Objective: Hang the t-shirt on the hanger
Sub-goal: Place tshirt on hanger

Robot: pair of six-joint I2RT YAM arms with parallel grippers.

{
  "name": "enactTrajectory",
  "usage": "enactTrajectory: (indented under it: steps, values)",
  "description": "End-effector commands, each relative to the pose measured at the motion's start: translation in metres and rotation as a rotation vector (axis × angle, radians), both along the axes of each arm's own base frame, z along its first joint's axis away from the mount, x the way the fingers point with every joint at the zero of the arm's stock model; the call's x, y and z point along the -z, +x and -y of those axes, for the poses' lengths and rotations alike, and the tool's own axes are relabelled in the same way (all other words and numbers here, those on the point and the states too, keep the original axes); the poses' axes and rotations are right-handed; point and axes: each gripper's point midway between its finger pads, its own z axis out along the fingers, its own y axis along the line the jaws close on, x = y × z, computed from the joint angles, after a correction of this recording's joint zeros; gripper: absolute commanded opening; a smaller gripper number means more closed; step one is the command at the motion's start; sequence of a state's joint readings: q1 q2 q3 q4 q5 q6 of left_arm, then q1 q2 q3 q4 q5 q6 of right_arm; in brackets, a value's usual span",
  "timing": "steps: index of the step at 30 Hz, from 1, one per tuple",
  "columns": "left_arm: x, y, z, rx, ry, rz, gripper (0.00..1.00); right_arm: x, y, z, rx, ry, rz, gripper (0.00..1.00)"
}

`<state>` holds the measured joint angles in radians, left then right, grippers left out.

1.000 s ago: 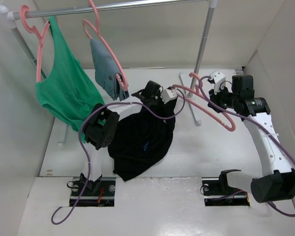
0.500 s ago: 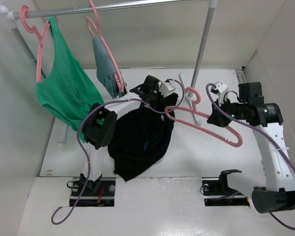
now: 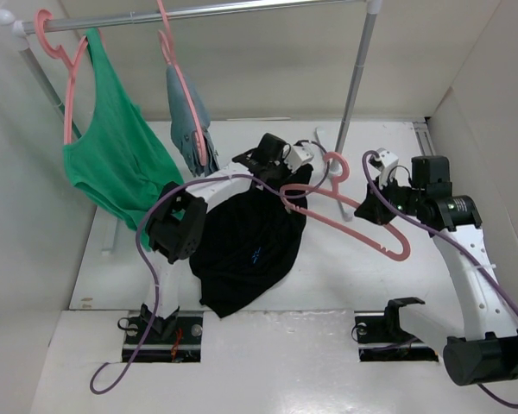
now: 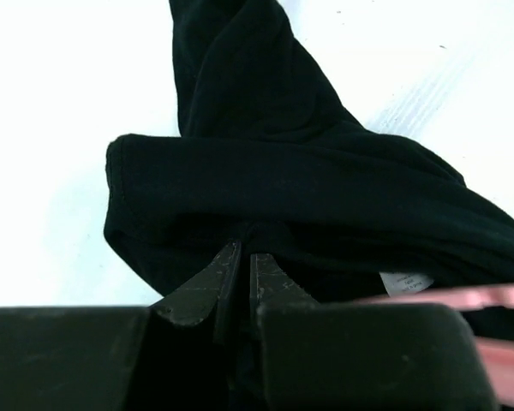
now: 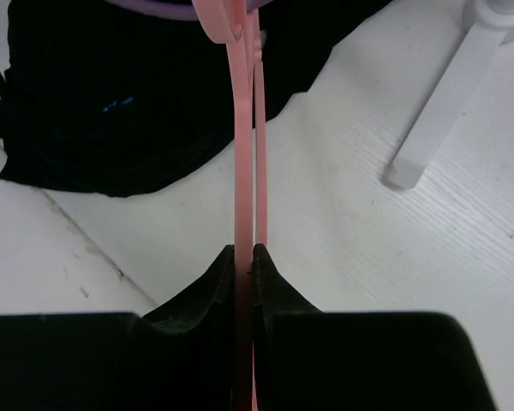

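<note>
The black t-shirt (image 3: 246, 246) hangs bunched from my left gripper (image 3: 274, 171), which is shut on its collar edge. In the left wrist view the cloth (image 4: 283, 171) covers the middle of the frame above the closed left gripper (image 4: 240, 254), and a white label (image 4: 407, 281) shows. My right gripper (image 3: 369, 210) is shut on the right shoulder of the pink hanger (image 3: 341, 200). The hanger's left end reaches the shirt's collar by the left gripper. In the right wrist view the hanger (image 5: 240, 128) runs straight ahead from the right gripper (image 5: 244, 254) toward the t-shirt (image 5: 111, 103).
A clothes rack stands at the back, its upright pole (image 3: 356, 78) between the two arms and its white foot (image 5: 445, 94) on the table. On the rail hang a green tank top (image 3: 112, 147) and a grey-blue garment (image 3: 190, 129), each on a pink hanger. Walls close both sides.
My right arm has carried the hanger leftward and nearer, bringing its left end to the shirt's collar. The grey-blue garment has swung on the rail. The left gripper has stayed shut on the shirt.
</note>
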<state>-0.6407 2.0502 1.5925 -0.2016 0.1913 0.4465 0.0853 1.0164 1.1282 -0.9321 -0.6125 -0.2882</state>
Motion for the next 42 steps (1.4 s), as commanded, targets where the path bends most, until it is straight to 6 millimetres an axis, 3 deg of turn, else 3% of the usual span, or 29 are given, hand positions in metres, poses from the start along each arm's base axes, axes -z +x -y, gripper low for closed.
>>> enactTrajectory:
  steps: [1, 5, 11, 14, 18, 21, 25, 30, 33, 39, 42]
  values:
    - [-0.054, 0.000, 0.004, -0.004, -0.075, 0.058, 0.00, -0.040, 0.030, 0.000, 0.054, 0.029, 0.186, 0.00]
    - [-0.060, 0.002, 0.006, -0.003, -0.084, 0.070, 0.00, -0.039, 0.034, 0.000, 0.090, 0.050, 0.175, 0.00]
    - [-0.082, -0.001, 0.022, 0.009, -0.146, 0.050, 0.00, -0.011, 0.040, -0.001, 0.110, 0.070, 0.136, 0.00]
    - [-0.091, 0.000, 0.026, 0.015, -0.170, 0.056, 0.00, -0.011, 0.040, -0.009, 0.068, 0.106, 0.165, 0.00]
    - [-0.093, -0.014, 0.030, 0.042, -0.178, 0.007, 0.00, -0.013, 0.044, -0.008, 0.069, 0.101, 0.200, 0.00]
    - [-0.109, -0.024, 0.030, 0.060, -0.206, -0.001, 0.00, -0.017, 0.052, -0.007, 0.070, 0.092, 0.251, 0.00]
    - [-0.139, -0.040, 0.034, 0.077, -0.272, -0.004, 0.00, -0.041, 0.061, -0.009, 0.075, 0.122, 0.354, 0.00]
    - [-0.209, -0.058, 0.050, 0.114, -0.411, 0.078, 0.00, -0.075, 0.074, -0.009, 0.152, 0.220, 0.482, 0.00]
    - [-0.238, -0.075, 0.055, 0.134, -0.465, 0.102, 0.00, -0.106, 0.077, -0.007, 0.202, 0.278, 0.595, 0.00]
    - [-0.287, -0.102, 0.050, 0.172, -0.537, 0.171, 0.00, -0.138, 0.070, 0.010, 0.326, 0.258, 0.719, 0.00]
    - [-0.298, -0.112, 0.047, 0.178, -0.532, 0.218, 0.00, -0.148, 0.065, 0.020, 0.376, 0.256, 0.759, 0.00]
